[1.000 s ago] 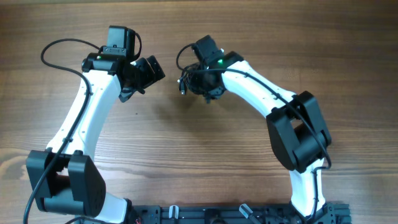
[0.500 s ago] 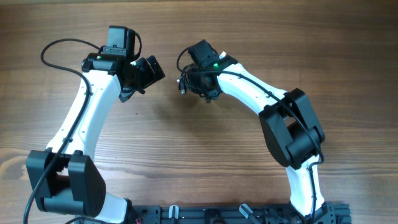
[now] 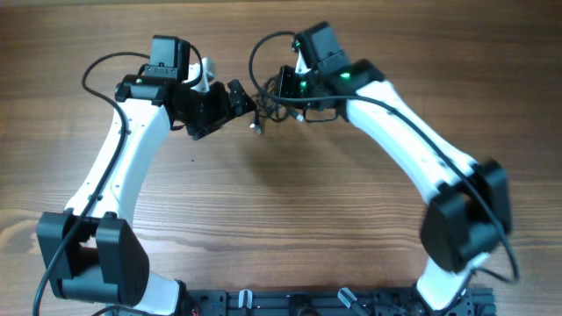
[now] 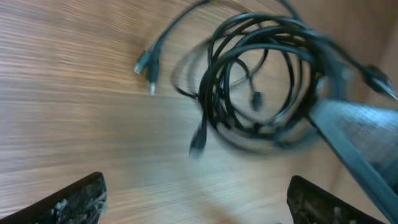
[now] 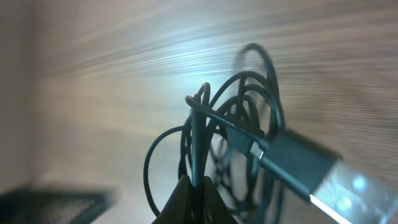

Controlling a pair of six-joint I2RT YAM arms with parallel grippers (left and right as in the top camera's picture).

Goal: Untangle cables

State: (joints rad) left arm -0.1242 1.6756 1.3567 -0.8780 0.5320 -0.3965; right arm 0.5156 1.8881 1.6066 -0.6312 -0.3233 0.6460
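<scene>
1. We see the cables (image 3: 262, 107) as one black tangled bundle toward the far edge of the desk (image 3: 351, 228). It is about midway between the desk's left and right edges and sits between the two pincers.
2. The right pincer (image 3: 283, 93) is clenched on the cables. In its wrist view the tips meet (image 5: 194, 198), and several strands of the cables (image 5: 230, 124) run into the pinch, with loops fanning out beyond it.
3. In the same view one plug (image 5: 292, 167) sits close to the lens. It has a dark body and a pale shiny tip, and it is blurred.
4. The left pincer (image 3: 243, 98) is released and grasps nothing. It is just beside the bundle on the left, and from overhead we cannot tell whether it touches.
5. In the left wrist view that pincer (image 4: 200, 208) shows its fingers (image 4: 74, 200) wide apart at the lower corners, with bare wood between them. The cables (image 4: 249, 81) lie ahead, apart from both tips.
6. The bundle forms a rough ring of overlapping loops. One loose end (image 4: 147, 64) with a small plug trails out to the ring's left.
7. A faint shadow lies on the wood beside the ring. We cannot tell whether the bundle rests on the desk.
8. Both wrist views are smeared, so we cannot count the cords.
</scene>
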